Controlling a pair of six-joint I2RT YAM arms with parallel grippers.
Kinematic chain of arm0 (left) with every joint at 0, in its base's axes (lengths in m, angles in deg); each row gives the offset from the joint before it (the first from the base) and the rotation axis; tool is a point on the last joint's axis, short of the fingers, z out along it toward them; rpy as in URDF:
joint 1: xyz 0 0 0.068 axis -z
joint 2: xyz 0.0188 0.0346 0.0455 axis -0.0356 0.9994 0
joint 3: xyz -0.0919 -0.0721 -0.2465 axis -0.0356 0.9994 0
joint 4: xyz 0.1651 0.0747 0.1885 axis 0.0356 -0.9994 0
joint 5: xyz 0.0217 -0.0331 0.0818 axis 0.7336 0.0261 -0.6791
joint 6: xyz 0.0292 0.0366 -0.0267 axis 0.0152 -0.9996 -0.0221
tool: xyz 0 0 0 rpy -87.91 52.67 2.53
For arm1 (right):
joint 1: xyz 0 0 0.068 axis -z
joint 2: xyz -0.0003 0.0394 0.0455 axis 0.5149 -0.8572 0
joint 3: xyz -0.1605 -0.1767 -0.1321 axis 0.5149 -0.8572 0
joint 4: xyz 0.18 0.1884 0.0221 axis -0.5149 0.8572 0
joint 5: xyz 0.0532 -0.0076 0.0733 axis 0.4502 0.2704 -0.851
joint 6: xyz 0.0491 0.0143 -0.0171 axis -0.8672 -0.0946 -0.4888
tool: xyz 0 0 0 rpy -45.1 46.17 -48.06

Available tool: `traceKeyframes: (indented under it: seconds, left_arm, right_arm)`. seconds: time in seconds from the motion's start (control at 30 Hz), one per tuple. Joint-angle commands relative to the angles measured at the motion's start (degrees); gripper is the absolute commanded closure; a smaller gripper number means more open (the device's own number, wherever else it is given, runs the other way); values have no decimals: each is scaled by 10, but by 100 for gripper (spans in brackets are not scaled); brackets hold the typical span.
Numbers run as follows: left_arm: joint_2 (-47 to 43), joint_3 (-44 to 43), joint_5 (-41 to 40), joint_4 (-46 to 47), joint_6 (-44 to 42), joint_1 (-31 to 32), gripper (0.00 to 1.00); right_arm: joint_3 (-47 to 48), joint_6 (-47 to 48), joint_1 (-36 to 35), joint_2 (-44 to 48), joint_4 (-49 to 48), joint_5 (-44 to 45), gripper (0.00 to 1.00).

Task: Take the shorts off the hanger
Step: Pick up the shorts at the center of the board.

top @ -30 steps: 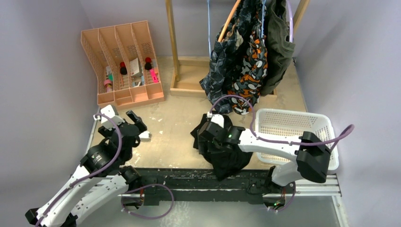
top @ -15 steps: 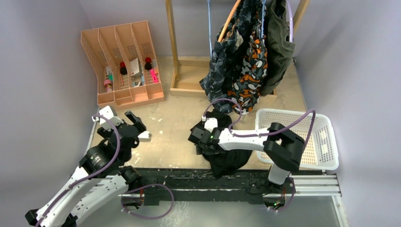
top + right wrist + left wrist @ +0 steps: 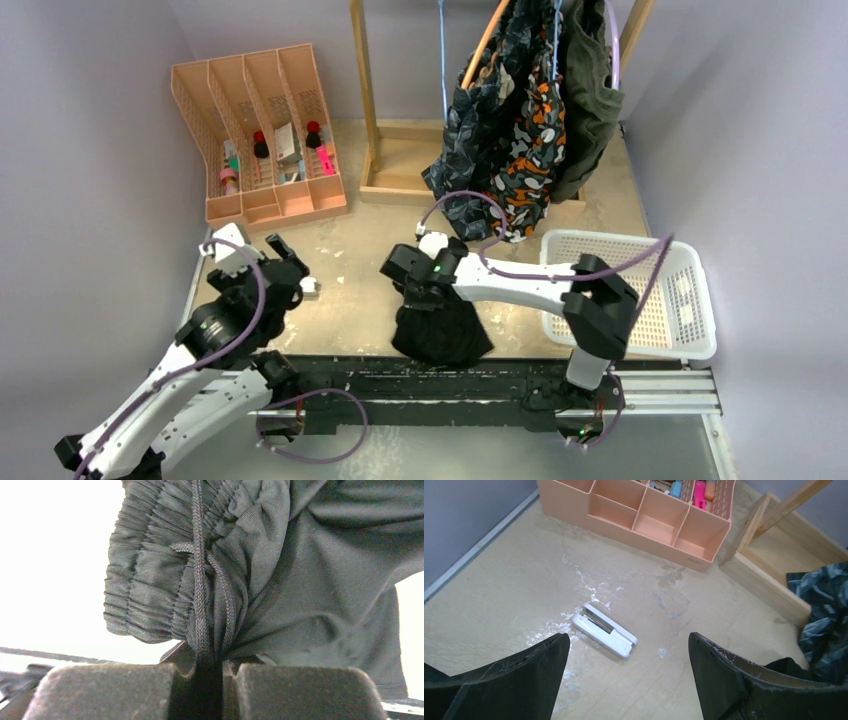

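Your right claw [image 3: 220,672] is clamped on the soft plain black shorts [image 3: 440,335], bottom centre. Your left claw [image 3: 626,642] gapes empty. On release, the pinched drawstring [image 3: 199,580] may snag and drag them.

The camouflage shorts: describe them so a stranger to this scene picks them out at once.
Start at the wooden rack at the back, where three pairs hang. The camouflage shorts are the middle pair, between the blue-grey patterned shorts and the olive green shorts. Only they show orange patches.
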Motion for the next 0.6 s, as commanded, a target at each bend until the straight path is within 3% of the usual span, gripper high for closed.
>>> traceKeyframes:
  seconds: [0.0,0.17,0.23,0.3,0.4,0.47,0.57]
  left_arm:
    - [65,-5,-15,-7,17,2,12]
    - [63,-5,-7,-2,8,1,12]
    - [42,0,-6,6,3,1,12]
    - [27,-1,-11,3,7,0,12]
    - [11,-1,-14,2,6,-5,12]
    - [1,2,-11,10,-2,-6,12]
    - [5,8,-1,29,-21,-8,12]
  right_arm:
    - [30,31,-3,81,-39,17,100]
    - [26,54,-12,149,-6,106,100]
    - [-5,101,-9,220,-38,74,100]
    - [-12,112,-9,276,-53,100,100]
    - [-85,137,-9,356,-120,41,99]
    - [-135,129,-7,376,-131,2,92]
    - [-187,100,-6,354,-118,-41,98]
